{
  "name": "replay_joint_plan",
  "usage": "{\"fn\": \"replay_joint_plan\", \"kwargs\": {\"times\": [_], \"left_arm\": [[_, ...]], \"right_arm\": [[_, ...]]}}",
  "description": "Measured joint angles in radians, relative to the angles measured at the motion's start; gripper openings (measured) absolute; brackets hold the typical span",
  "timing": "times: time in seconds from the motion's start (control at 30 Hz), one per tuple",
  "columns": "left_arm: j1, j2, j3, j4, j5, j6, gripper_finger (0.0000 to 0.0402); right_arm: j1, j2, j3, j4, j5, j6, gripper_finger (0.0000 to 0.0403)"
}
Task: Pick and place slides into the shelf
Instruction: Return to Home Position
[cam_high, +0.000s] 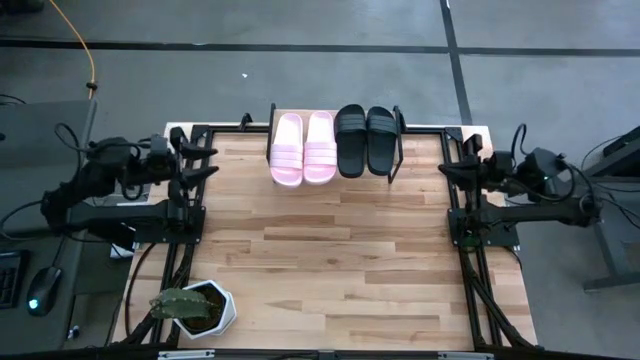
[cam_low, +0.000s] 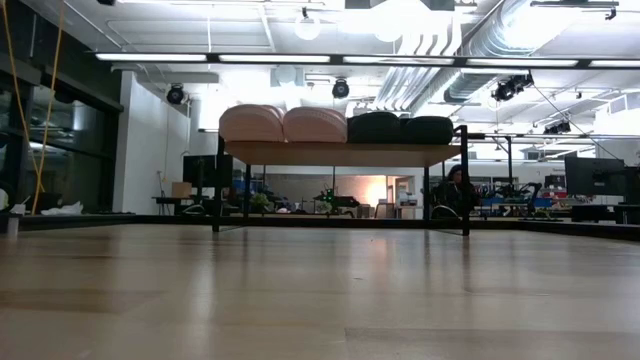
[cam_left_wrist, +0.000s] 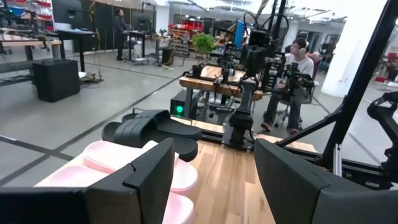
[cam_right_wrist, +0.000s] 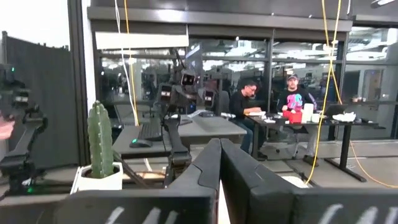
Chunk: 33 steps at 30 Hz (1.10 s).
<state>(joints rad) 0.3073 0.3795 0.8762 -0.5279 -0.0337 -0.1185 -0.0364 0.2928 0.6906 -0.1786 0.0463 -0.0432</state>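
Two pale pink slides (cam_high: 303, 148) and two black slides (cam_high: 366, 140) lie side by side, soles down, on the shelf's top board (cam_low: 340, 153) at the table's far middle. The shelf stands on thin black legs (cam_low: 216, 190). My left gripper (cam_high: 203, 165) waits at the table's left edge, level and open, with nothing between its fingers; its wrist view looks across at the pink slides (cam_left_wrist: 106, 165) and the black slides (cam_left_wrist: 149, 127). At the right edge my right gripper (cam_high: 452, 172) is shut on nothing, its fingers (cam_right_wrist: 219, 180) together.
A cactus in a white pot (cam_high: 195, 307) stands at the table's near left corner. Black frame rails (cam_high: 470, 270) run along both sides of the table. The wooden tabletop (cam_high: 330, 260) stretches between the arms. People sit at desks in the room beyond (cam_right_wrist: 292, 93).
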Motion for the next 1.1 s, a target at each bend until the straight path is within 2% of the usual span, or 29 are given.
{"fn": "replay_joint_plan", "kwargs": {"times": [0.3,0.9,1.1], "left_arm": [[0.0,-0.044,-0.144,0.185,0.034,-0.024,0.0211],[0.0,-0.275,-0.35,0.25,0.022,-0.097,0.0211],[0.0,-0.347,-0.412,0.256,0.017,-0.114,0.0211]], "right_arm": [[0.0,-0.062,-0.117,0.128,-0.006,0.038,0.0],[0.0,-0.172,-0.355,0.426,-0.032,0.068,0.0],[0.0,-0.177,-0.479,0.601,-0.035,0.093,0.0]]}}
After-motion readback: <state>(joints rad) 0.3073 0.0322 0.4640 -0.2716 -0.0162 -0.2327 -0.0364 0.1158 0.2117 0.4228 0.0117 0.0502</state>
